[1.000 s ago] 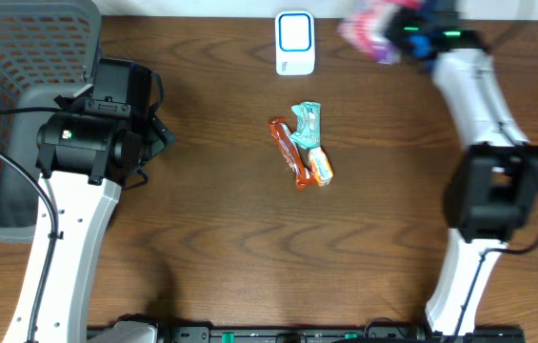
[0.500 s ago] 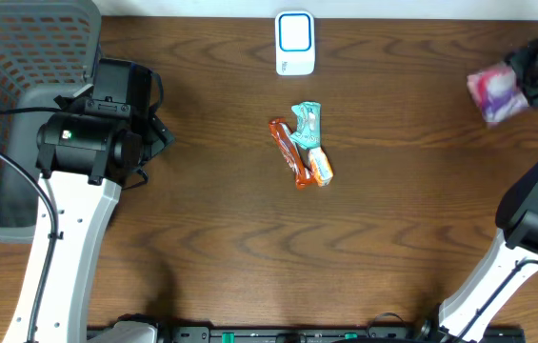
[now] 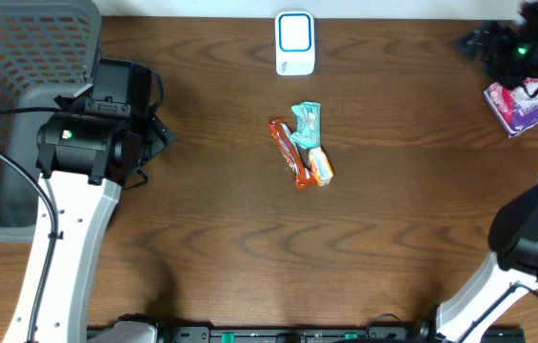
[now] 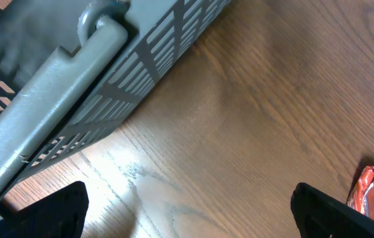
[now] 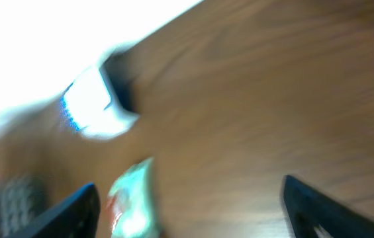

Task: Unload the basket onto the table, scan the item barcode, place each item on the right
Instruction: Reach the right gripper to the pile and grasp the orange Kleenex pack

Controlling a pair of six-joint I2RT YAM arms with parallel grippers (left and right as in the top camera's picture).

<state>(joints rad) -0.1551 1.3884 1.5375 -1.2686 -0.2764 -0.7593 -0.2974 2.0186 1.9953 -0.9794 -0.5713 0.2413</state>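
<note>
On the near side of the table [image 3: 202, 248], the left arm stands where it did a second ago. The left gripper [image 4: 187, 215] is spread wide over bare wood with nothing between its fingers, next to the grey basket [image 3: 21, 95].

In the middle of the table is the same little cluster, unmoved: a red-orange packet [image 3: 288, 152], a small orange packet [image 3: 321, 168] touching its lower end, and a teal packet [image 3: 307, 118] at the top.

Out by the right edge lies the pink packet [image 3: 516, 105], flat on the wood and free of the fingers. This is the change. A second ago it was held up close to the scanner, and half a second ago it was still in the grip, partway over to the right. It has now been let go.

Just beyond it, the right gripper [image 3: 468, 43] has pulled back toward the far right corner. Its jaws stand well apart and empty. The right wrist view is smeared by motion. It shows two dark fingertips [image 5: 67, 211] set wide apart, a greenish blur that is probably the teal packet, and a white shape that is probably the scanner.

The scanner [image 3: 295, 43], white with a blue face, sits at the far edge in the centre, as before.
</note>
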